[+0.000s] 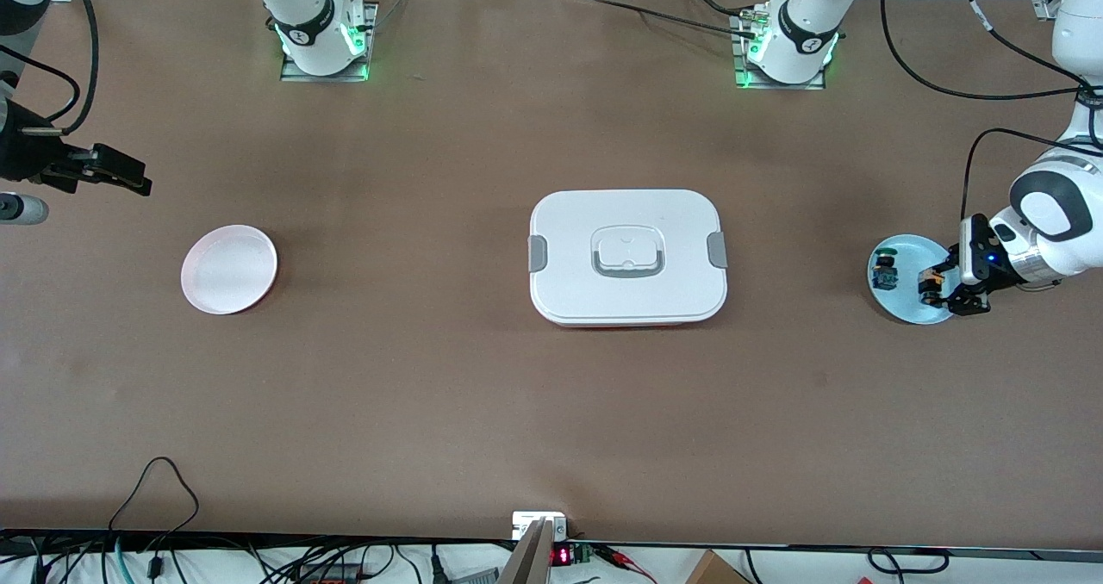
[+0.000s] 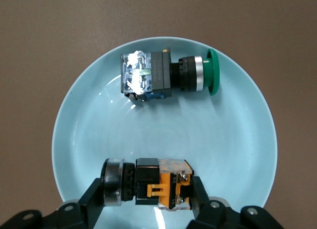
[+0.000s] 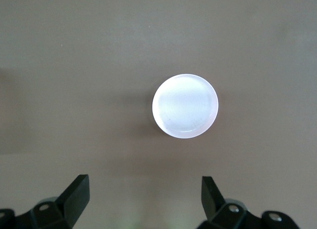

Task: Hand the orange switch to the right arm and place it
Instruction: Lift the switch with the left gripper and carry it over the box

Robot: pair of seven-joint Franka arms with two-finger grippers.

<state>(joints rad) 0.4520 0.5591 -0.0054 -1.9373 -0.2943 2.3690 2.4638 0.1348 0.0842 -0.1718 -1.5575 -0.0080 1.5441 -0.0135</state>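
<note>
The orange switch [image 1: 929, 287] lies on its side in the light blue plate [image 1: 909, 248] at the left arm's end of the table. My left gripper [image 1: 939, 295] is shut on it. In the left wrist view the fingers [image 2: 94, 197] press the two ends of the orange switch [image 2: 153, 184], one on its ringed cap end, the other on its orange-yellow end, low over the blue plate [image 2: 223, 140]. My right gripper [image 1: 121, 175] is open and empty, waiting up in the air at the right arm's end. The right wrist view shows its open gripper [image 3: 145, 194] with the white-pink plate [image 3: 184, 106] below.
A switch with a green cap and blue body [image 1: 885, 271] lies in the same blue plate, also seen in the left wrist view [image 2: 163, 75]. A white lidded box [image 1: 627, 257] sits mid-table. The white-pink plate [image 1: 229, 269] sits toward the right arm's end.
</note>
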